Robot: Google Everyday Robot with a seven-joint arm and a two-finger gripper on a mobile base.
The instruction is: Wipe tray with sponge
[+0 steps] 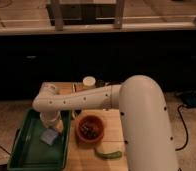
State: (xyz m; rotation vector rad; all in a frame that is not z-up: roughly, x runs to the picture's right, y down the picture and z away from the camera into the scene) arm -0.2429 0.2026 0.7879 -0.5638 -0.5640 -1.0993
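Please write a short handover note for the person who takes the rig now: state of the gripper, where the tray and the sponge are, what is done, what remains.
Gripper: over the tray, at the far end of the white arm, holding the sponge.
Tray: dark green, at the left edge of the wooden table.
Sponge: pale blue-grey pad held in the gripper over the tray, toward its right side.
Nearby: orange bowl to the right of the tray, green vegetable in front of the bowl.
Done: sponge gripped.
Left: wipe the tray floor.
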